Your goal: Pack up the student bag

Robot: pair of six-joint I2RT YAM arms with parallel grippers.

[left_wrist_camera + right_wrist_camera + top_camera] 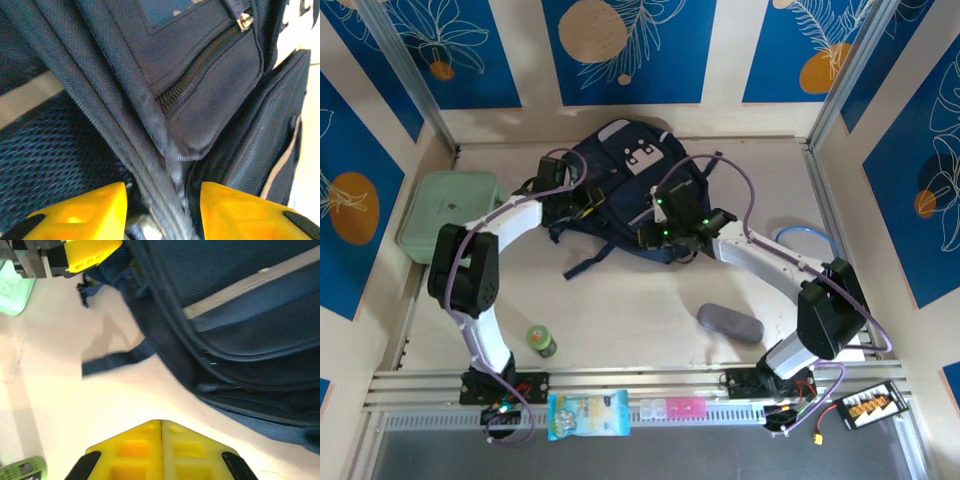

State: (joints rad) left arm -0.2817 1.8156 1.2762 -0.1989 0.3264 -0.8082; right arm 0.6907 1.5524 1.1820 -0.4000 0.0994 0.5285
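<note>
The student bag [620, 170], a dark navy backpack with a white patch, lies flat at the back middle of the table. My left gripper [586, 207] is over its left side. In the left wrist view the yellow fingers [85, 210] stand apart, and a navy seam of the bag [160, 150] runs between them without being clamped. A zipped pocket [200, 65] lies just beyond. My right gripper [653, 230] hovers at the bag's near edge. Its yellow fingertips [161, 422] are pressed together with nothing between them, above bare table beside the bag [240, 315].
A mint green case [450, 215] lies at the left wall. A small green bottle [542, 341] and a grey pouch [729, 323] lie on the near table. A snack packet [588, 414] and pill organiser [670, 409] rest on the front rail. A loose strap [117, 360] trails off the bag.
</note>
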